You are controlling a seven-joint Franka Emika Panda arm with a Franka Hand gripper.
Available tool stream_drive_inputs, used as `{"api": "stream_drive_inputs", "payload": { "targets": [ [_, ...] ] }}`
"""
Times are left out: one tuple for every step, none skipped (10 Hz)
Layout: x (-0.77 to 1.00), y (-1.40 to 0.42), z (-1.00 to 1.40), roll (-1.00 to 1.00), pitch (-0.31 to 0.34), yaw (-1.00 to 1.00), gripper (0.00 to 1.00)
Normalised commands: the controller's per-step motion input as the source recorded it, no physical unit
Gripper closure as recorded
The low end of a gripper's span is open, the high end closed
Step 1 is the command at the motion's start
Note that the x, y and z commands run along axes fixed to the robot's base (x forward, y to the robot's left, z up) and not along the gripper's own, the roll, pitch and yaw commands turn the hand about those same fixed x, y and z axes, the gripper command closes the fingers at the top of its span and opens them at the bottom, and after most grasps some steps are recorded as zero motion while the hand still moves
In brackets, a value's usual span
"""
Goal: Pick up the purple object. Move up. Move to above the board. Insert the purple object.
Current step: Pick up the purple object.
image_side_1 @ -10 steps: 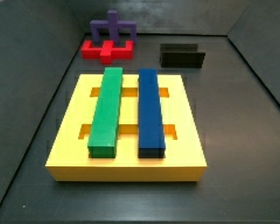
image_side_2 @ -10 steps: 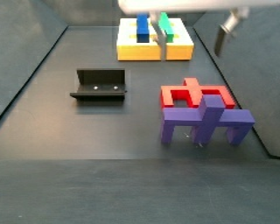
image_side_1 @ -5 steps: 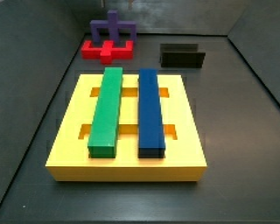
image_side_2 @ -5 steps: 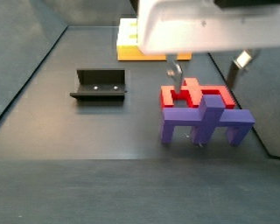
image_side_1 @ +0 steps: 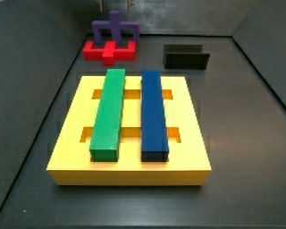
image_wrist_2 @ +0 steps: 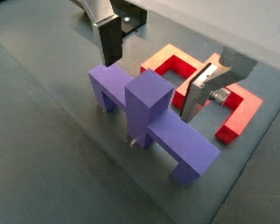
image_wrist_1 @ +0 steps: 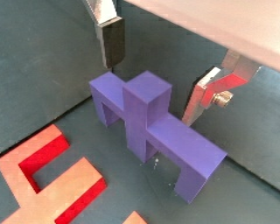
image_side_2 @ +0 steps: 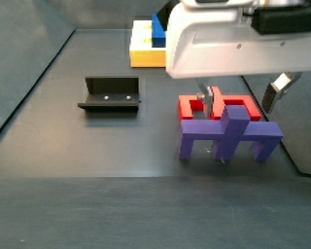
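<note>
The purple object (image_side_2: pixel 229 136) stands upright on the dark floor beside the red block (image_side_2: pixel 213 105); it also shows at the far end in a side view (image_side_1: pixel 113 29). In both wrist views the purple object (image_wrist_1: pixel 143 114) (image_wrist_2: pixel 149 114) sits right under my gripper (image_wrist_1: pixel 157 74) (image_wrist_2: pixel 154 74). The gripper (image_side_2: pixel 240 86) is open and empty, its fingers (image_wrist_1: pixel 111 39) on either side of the central post, just above the crossbar and not touching it. The board (image_side_1: pixel 74 134) is yellow with a green bar (image_side_1: pixel 110 112) and a blue bar (image_side_1: pixel 154 114).
The red block (image_wrist_2: pixel 240 112) lies just behind the purple object and shows in both wrist views (image_wrist_1: pixel 49 166). The fixture (image_side_2: pixel 110 94) stands on the floor apart from them, also in a side view (image_side_1: pixel 188 58). The board (image_side_2: pixel 148 53) is partly hidden behind the gripper body.
My gripper has moved to above the purple object and come lower. The purple object, red block and board have not moved.
</note>
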Motion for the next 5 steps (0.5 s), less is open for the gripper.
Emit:
{"api": "stream_drive_inputs", "payload": {
  "targets": [
    [0.02,0.0,-0.36,-0.16,-0.154,0.0,0.0],
    [0.0,0.0,-0.33,-0.07,-0.121,0.0,0.0],
    [-0.05,0.05,-0.26,-0.03,-0.099,0.0,0.0],
    [-0.05,0.07,-0.2,-0.01,-0.069,0.0,0.0],
    [0.0,0.0,-0.06,-0.03,-0.064,0.0,0.0]
  ]
}}
